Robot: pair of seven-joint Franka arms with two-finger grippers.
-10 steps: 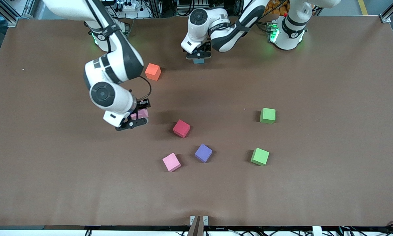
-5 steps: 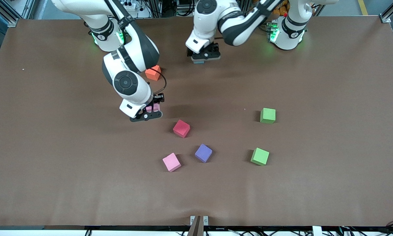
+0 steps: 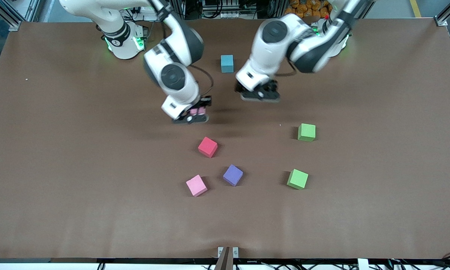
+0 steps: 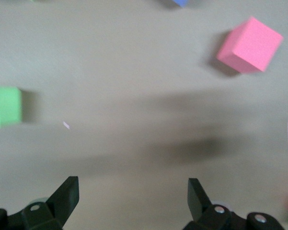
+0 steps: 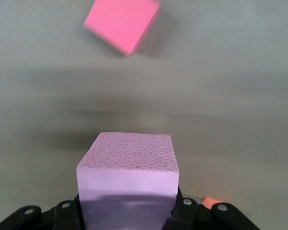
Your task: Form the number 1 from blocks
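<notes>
My right gripper [image 3: 194,114] clamps one pale pink cube [image 5: 128,176] up off the table [image 3: 60,157]. The light blue cube [image 3: 227,63] sits flat near the bases — the second pink cube [image 3: 196,185] lies nearest the front camera. Two bright green cubes — one [image 3: 306,132] farther back, one [image 3: 297,179] nearer — rest toward my left arm's end.

obstacles: red cube [image 3: 207,146], purple cube [image 3: 233,175] mid-table | camera-side table [image 3: 97,225] open

You saw only a sliver of the pale pink foam cube [image 3: 197,111] under the right hand [image 3: 192,115]; the left hand [image 4: 134,191] was wholly inside the front picture.
</notes>
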